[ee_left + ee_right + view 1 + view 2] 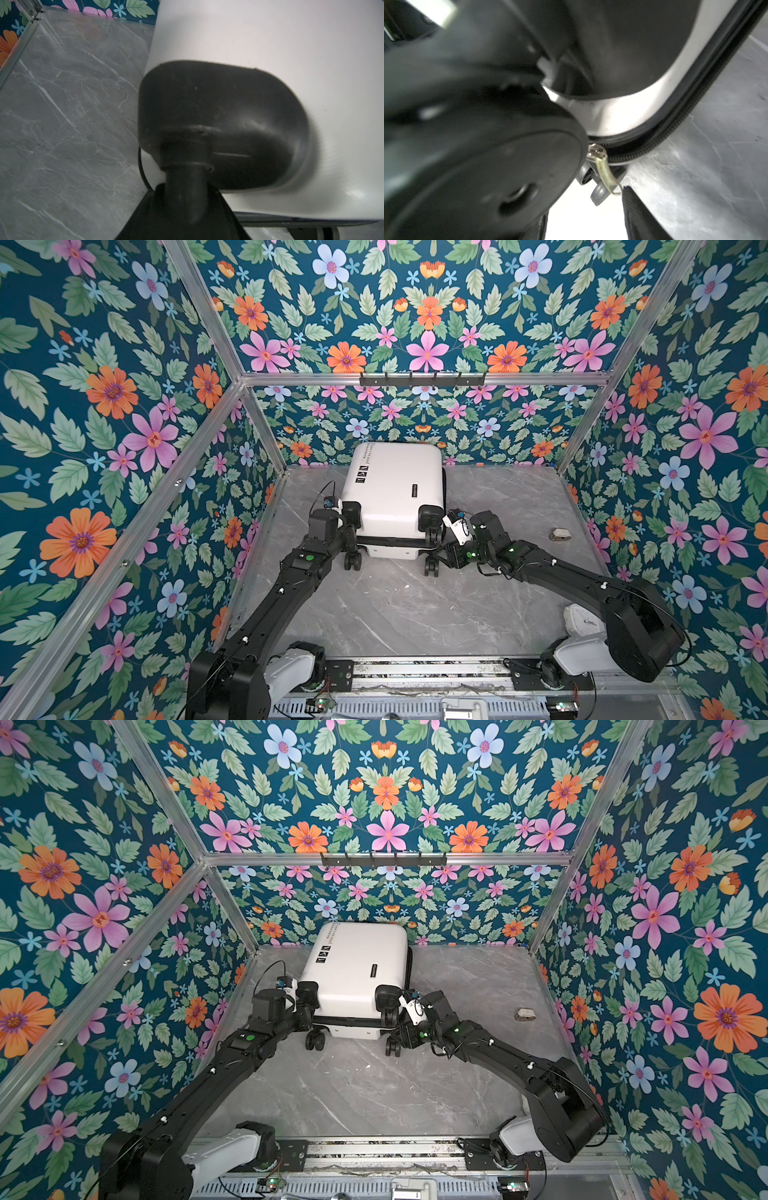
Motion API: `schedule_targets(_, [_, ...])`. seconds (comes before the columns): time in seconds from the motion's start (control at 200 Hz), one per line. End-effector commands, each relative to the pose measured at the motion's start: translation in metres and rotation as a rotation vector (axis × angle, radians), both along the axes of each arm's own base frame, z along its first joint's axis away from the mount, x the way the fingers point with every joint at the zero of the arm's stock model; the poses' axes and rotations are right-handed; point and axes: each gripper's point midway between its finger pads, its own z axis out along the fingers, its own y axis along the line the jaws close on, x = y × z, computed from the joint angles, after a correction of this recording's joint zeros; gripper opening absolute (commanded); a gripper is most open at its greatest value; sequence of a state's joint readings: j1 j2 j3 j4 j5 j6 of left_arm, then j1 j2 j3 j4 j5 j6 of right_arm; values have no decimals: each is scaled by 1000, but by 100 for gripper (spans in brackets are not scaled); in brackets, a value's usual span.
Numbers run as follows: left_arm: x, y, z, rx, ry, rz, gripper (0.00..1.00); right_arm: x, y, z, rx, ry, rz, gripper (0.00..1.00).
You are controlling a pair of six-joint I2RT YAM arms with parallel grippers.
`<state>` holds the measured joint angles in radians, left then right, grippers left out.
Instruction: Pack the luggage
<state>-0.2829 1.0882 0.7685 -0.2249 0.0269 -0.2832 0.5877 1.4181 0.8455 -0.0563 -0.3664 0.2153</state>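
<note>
matte black arms (270, 605), white base links (291, 668), green indicator dots (309, 558), small white clips (281, 591), thin black cables (318, 497).

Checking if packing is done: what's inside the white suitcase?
Nothing inside shows. The suitcase lies flat with its halves together, its white shell hiding any contents; only wheels and a zipper pull show outside.

White luggage (395, 485), black wheels (353, 562), grey marbled table (415, 605), floral walls (104, 406).

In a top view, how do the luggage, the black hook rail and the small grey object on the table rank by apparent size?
1. luggage
2. black hook rail, long but thin
3. small grey object, clearly smallest
</note>
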Motion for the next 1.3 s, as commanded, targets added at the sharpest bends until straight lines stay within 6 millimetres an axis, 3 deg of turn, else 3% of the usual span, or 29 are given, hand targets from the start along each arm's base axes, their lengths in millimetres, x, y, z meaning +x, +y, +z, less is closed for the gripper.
schedule_targets(0.0, [-4, 6, 8, -5, 2, 33, 9, -1, 0, 2, 0, -19, 25, 58])
schedule_targets(0.13, [-10, 8, 27, -23, -20, 38, 45, 0, -5, 4, 27, -8, 26, 60])
schedule_targets(0.22, [-15, 9, 39, -37, -35, 47, 56, 3, -10, 3, 27, -2, 13, 61])
schedule_targets(0.53, [-52, 6, 65, -121, -11, 57, 59, 8, -24, 8, 71, -9, 7, 65])
schedule_targets(0.795, [-78, -51, 79, -218, -20, -34, 57, -3, -10, 14, 152, 19, 127, 62])
schedule_targets(1.02, [-82, -102, 82, -275, -23, -134, 57, -8, -2, 5, 181, 76, 179, 58])
schedule_targets(1.295, [-80, -126, 82, -282, -23, -176, 58, 0, 7, 0, 199, 104, 194, 53])
